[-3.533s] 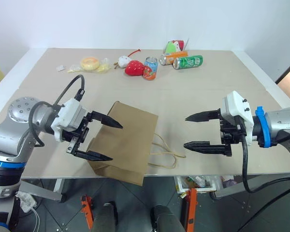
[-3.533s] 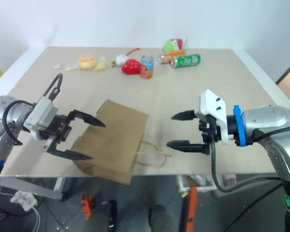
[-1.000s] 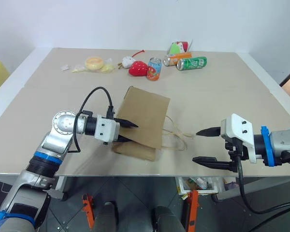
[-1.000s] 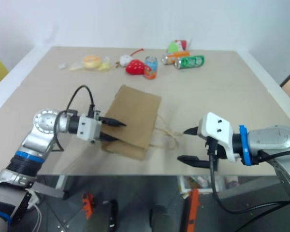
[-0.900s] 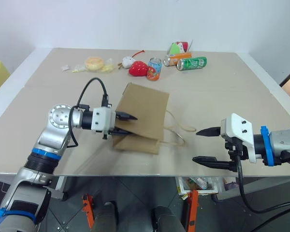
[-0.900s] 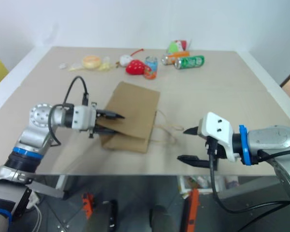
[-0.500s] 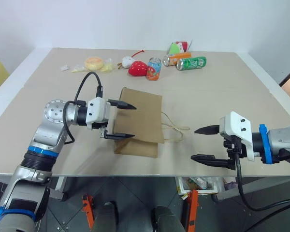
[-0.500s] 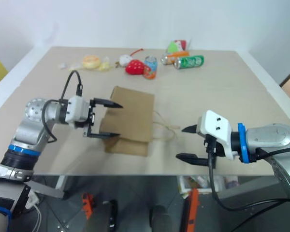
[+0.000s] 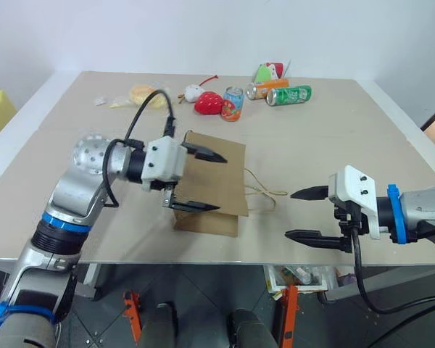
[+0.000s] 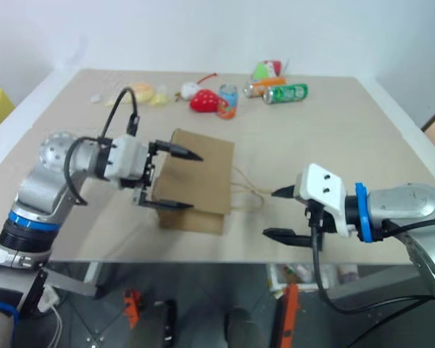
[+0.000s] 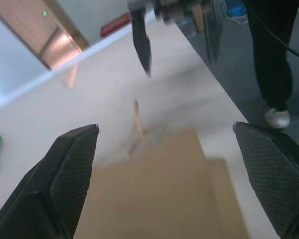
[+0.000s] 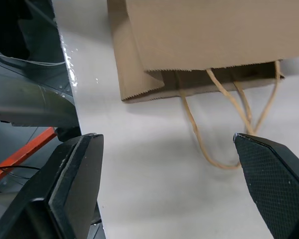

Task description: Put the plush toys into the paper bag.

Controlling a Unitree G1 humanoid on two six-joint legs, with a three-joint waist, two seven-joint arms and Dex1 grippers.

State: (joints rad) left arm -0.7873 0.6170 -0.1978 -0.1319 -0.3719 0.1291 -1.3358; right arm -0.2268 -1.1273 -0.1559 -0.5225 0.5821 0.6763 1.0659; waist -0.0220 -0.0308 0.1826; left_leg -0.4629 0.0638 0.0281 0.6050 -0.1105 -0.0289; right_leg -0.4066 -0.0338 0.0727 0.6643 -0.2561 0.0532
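The brown paper bag (image 9: pixel 225 170) lies flat on the table with its cord handles (image 9: pixel 262 200) trailing toward my right arm. My left gripper (image 9: pixel 221 183) hovers open just above the bag's left part, one finger over it and one near its front fold. My right gripper (image 9: pixel 290 214) stands open to the right of the handles, apart from them. The right wrist view shows the bag's mouth (image 12: pixel 204 74) and handles (image 12: pixel 224 124). A bread bun in a clear wrapper (image 9: pixel 139 94) lies at the back left, partly behind my arm's cable.
At the back of the table lie a red strawberry plush (image 9: pixel 209 105), a small white toy with a red cord (image 9: pixel 192 92), an upright can (image 9: pixel 232 103), two lying cans (image 9: pixel 288 94) and a green and red carton (image 9: pixel 268 71). The table's front edge (image 9: pixel 261 245) runs just below the bag.
My left gripper was shut on the bag's left edge a second ago. It has since opened, let go and risen above the bag. The right gripper has stayed in place.
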